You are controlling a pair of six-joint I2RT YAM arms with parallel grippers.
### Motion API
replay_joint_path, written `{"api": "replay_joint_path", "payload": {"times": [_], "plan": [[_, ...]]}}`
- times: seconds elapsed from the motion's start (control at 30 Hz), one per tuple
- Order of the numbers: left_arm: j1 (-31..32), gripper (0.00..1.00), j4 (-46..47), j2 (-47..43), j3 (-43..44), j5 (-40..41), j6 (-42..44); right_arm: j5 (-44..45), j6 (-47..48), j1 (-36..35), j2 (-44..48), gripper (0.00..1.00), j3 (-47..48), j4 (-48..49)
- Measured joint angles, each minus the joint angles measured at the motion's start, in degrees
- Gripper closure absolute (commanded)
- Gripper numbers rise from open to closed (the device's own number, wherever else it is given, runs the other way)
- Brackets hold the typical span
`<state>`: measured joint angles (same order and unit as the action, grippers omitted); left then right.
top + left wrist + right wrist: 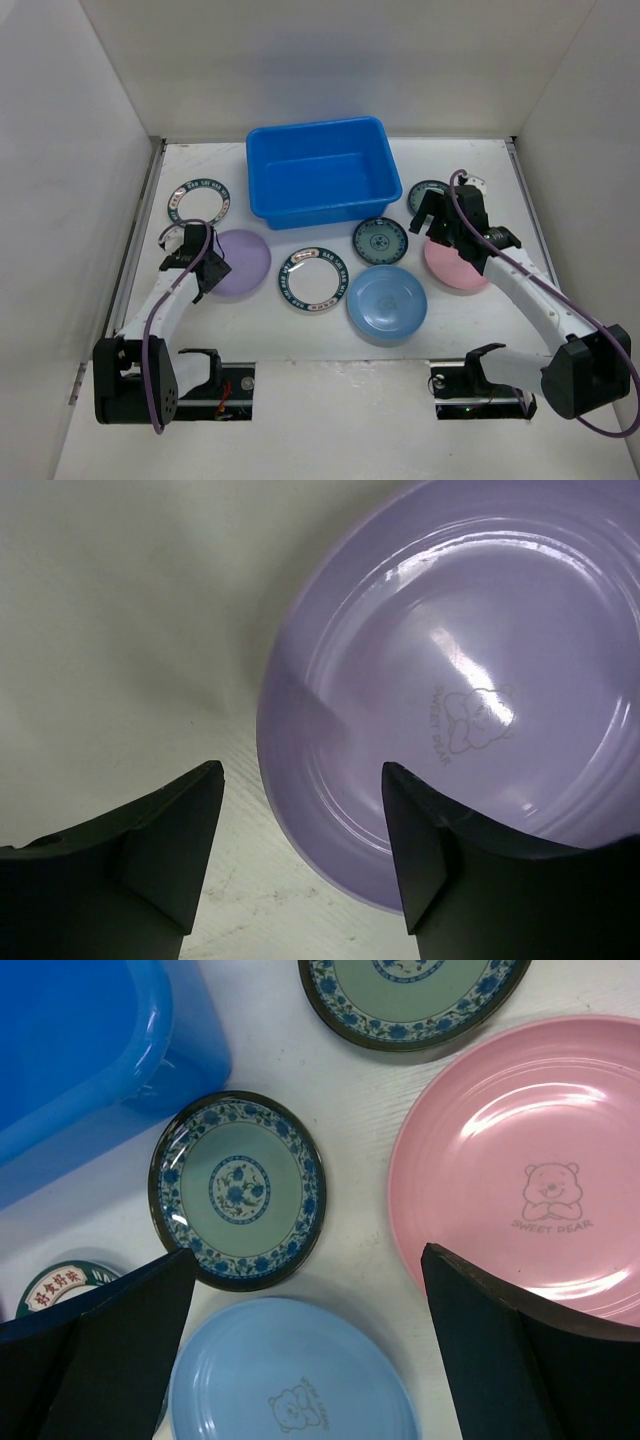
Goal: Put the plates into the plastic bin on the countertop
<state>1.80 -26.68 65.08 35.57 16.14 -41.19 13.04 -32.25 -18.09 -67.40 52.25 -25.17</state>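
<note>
I have the bench [300,350] in full view, with the plastic bin [325,210] at its far side, ahead and to the left of my right fingers [110,1350]. All seven plates lie on the bench outside the bin.

The light blue plate [290,1380] sits under the gap between the right fingers, which are spread wide and hold nothing. The pink plate [530,1160] runs partly beneath the right-hand finger of that pair.

The lilac plate [450,680] has its rim between my left fingers [170,850], also parted and empty. One finger is over the plate and the other over bare bench; I cannot tell whether either touches.

One white patterned-rim plate [314,279] lies to the right of the left fingers, past the lilac plate. The second white plate [199,199] lies just beyond the left fingers.

A small teal plate [238,1189] lies just ahead of the right fingers' gap, and the second teal plate [415,990] is farther ahead.
</note>
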Motion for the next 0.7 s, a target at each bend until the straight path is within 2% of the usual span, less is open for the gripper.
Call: {"api": "replay_joint_path", "payload": {"times": [0.1, 0.27, 0.53, 0.7], "plan": [[0.0, 0.44, 0.8, 0.0, -1.2, 0.1, -1.4, -0.5, -0.2, 0.0, 0.2, 0.00, -0.5, 0.1], [-0.1, 0.61, 1.9, 0.2, -2.8, 0.3, -2.7, -1.0, -0.2, 0.0, 0.3, 0.00, -0.7, 0.2], [-1.0, 0.76, 3.5, 1.4, -3.8, 0.4, -4.1, -1.5, -0.2, 0.0, 0.3, 0.00, -0.7, 0.2], [-1.6, 0.96, 4.2, 1.6, -4.4, 0.3, -4.8, -1.5, -0.3, 0.0, 0.3, 0.00, -0.7, 0.2]]}}
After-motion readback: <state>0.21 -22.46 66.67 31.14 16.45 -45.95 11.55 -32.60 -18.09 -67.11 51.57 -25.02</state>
